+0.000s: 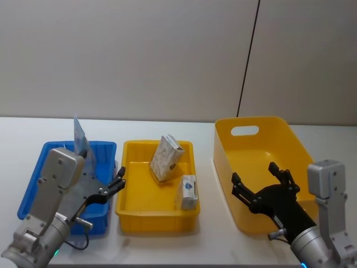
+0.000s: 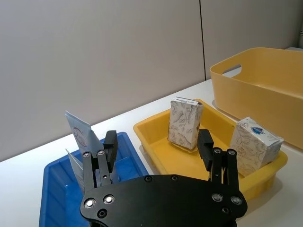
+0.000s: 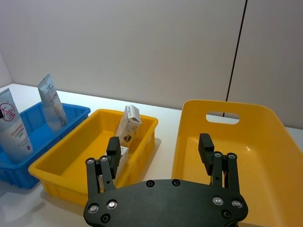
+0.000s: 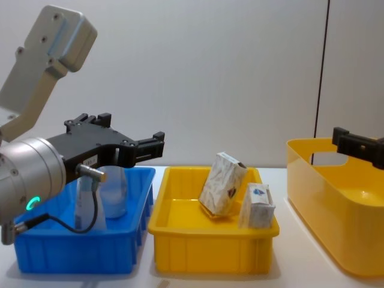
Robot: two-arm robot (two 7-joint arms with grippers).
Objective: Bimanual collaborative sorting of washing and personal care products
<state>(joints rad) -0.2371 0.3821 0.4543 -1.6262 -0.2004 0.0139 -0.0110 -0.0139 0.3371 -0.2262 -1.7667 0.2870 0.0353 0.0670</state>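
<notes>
Two pale-blue squeeze tubes (image 3: 51, 101) stand in the blue bin (image 1: 33, 184); the nearer tube (image 3: 12, 125) bears a red circle mark. A grey-white patterned carton (image 1: 165, 157) leans in the yellow tray (image 1: 156, 215), with a small white box (image 1: 189, 191) carrying a blue mark beside it. My left gripper (image 1: 114, 181) hovers open and empty over the blue bin's right edge, near the tubes (image 4: 114, 192). My right gripper (image 1: 254, 174) hangs open and empty over the large yellow bin (image 1: 290, 139).
The three containers sit in a row on a white table (image 1: 167, 245), with narrow gaps between them. A plain wall rises close behind, and a dark seam (image 1: 248, 56) runs down it above the large bin.
</notes>
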